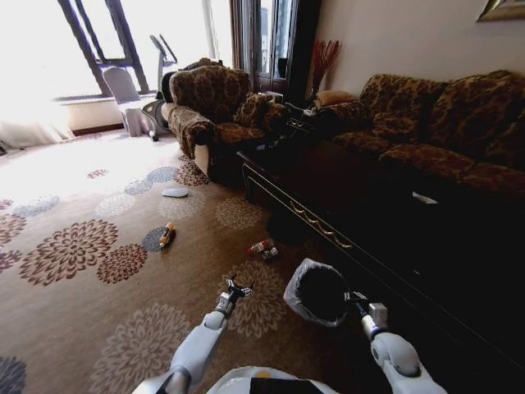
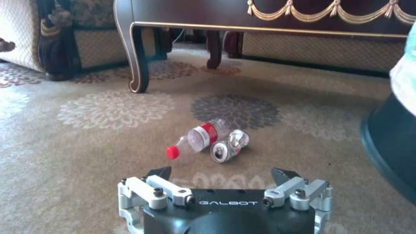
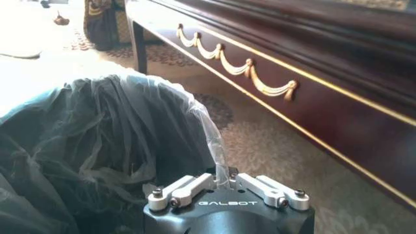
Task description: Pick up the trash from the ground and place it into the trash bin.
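Note:
A clear plastic bottle (image 2: 200, 136) with a red cap and label lies on the carpet beside a crushed can (image 2: 229, 145); the pair of trash pieces (image 1: 263, 249) rests just ahead of my left gripper (image 1: 236, 289). That gripper (image 2: 221, 173) hovers low over the carpet, open and holding nothing. A small orange-yellow bottle (image 1: 166, 235) lies farther left. The trash bin (image 1: 305, 283), black with a translucent bag, is held up off the floor between my arms. My right gripper (image 1: 354, 297) sits at its rim, and its own view shows this gripper (image 3: 224, 172) shut on the edge of the bag liner (image 3: 97, 126).
A long dark wooden coffee table (image 1: 344, 189) with gold trim runs along the right, one leg (image 2: 135, 58) near the bottle. A pale-blue slipper (image 1: 175, 192) lies farther off. An armchair (image 1: 215, 111) and a sofa (image 1: 443, 115) stand behind. Open carpet (image 1: 90, 271) spreads to the left.

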